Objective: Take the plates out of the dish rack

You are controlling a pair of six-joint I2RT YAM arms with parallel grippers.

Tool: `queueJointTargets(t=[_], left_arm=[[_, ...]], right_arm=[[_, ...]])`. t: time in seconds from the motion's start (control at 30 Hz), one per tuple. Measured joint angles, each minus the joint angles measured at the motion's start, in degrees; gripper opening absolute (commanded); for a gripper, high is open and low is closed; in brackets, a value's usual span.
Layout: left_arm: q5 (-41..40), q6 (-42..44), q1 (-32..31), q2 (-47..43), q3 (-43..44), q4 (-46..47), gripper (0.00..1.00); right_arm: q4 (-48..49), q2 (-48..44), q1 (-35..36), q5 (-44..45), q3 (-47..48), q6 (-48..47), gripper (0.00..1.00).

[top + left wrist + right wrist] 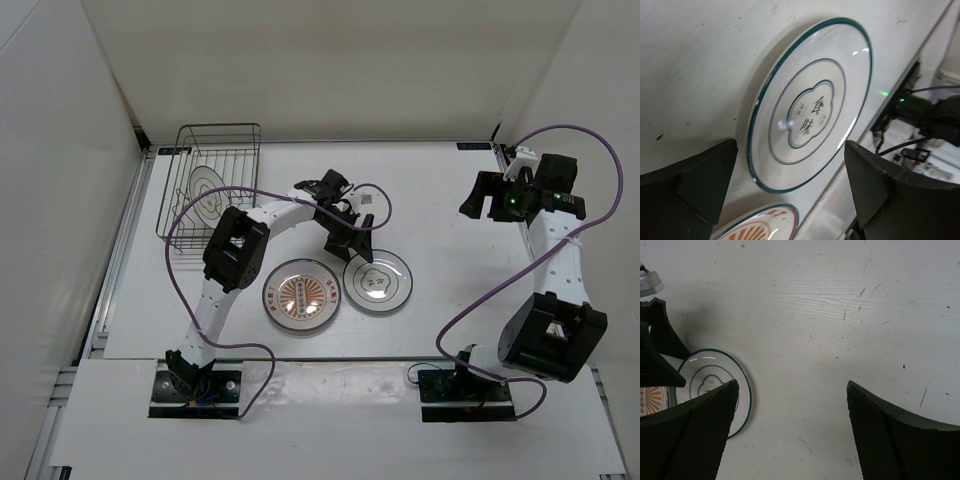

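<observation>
Hovering left claw (pixel 352 245) open over white plate (pixel 378 281), sunburst plate (pixel 301 294) just beside; third plate (pixel 208 190) in rack (pixel 220 126); right claw (pixel 792 390) open, well apart.

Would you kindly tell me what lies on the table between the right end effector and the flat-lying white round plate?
Nothing: the top view shows bare white table between the right end effector and the white round plate.

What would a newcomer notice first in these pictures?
Two plates lie side by side on the table: an orange-centred plate and a white plate, with the open left gripper over the white one. A third plate sits in the wire rack, far left.
</observation>
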Motion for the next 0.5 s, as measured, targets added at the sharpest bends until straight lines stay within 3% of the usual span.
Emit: queueJointTargets(t=[0.23, 0.5], left_arm=[[-7.06, 2.19, -0.9, -0.68, 1.66, -3.5, 1.0], [-22.03, 6.69, -0.57, -3.87, 1.9, -5.75, 1.0]], right_arm=[[0.02, 0.22, -0.11, -0.98, 0.0, 0.02, 0.9], [0.02, 0.46, -0.13, -1.09, 0.0, 0.04, 0.9]])
